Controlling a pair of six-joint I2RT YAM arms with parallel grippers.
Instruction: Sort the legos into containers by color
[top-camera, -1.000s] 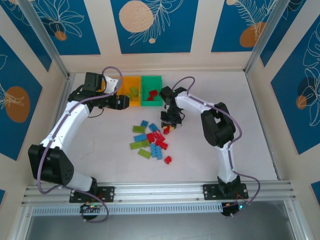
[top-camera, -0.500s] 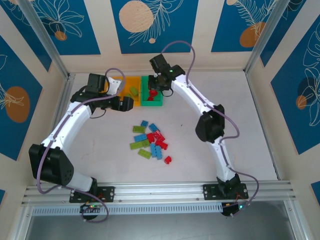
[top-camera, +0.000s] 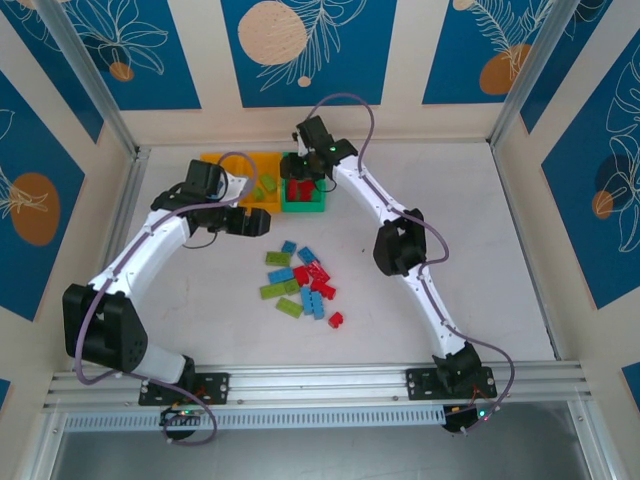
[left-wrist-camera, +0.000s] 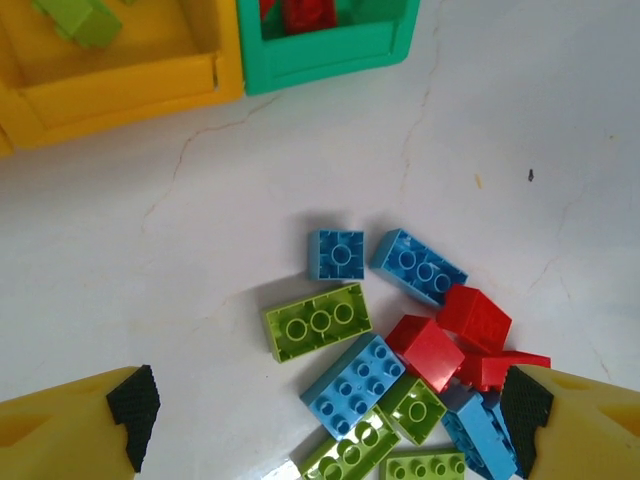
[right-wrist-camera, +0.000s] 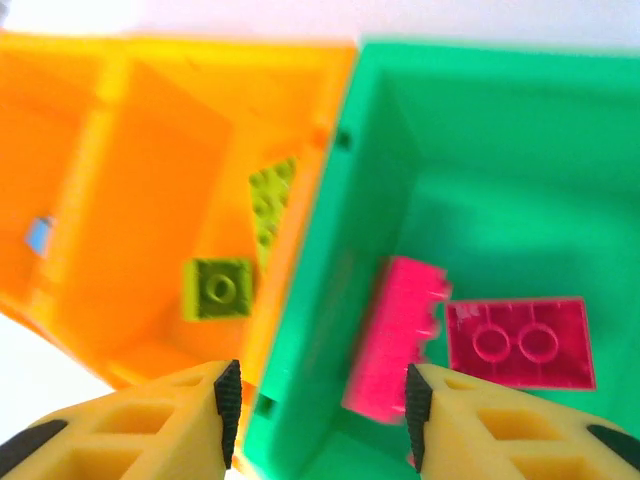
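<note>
The loose legos (top-camera: 300, 285) lie in a red, blue and light green pile mid-table, and the pile (left-wrist-camera: 400, 370) fills the lower half of the left wrist view. My left gripper (top-camera: 262, 222) (left-wrist-camera: 330, 425) hangs wide open above the pile's far-left edge, holding nothing. My right gripper (top-camera: 303, 172) (right-wrist-camera: 322, 405) is open over the green bin (top-camera: 305, 208) (right-wrist-camera: 330, 300). A blurred red brick (right-wrist-camera: 395, 340) is loose below its jaws, beside another red brick (right-wrist-camera: 520, 340). The orange bin (top-camera: 268, 156) (right-wrist-camera: 150, 150) holds light green bricks (right-wrist-camera: 218, 288).
A second orange-yellow bin (top-camera: 212, 158) stands left of the other two, a blue piece (right-wrist-camera: 40, 235) showing in it. One red brick (top-camera: 335, 320) lies apart, near the front of the pile. All three bins sit against the back wall; bare table spreads to the right.
My right arm swung from the pile back to the green bin and opened, letting go of a red brick. My left gripper opened wider and drew away from the orange bin toward the pile.
</note>
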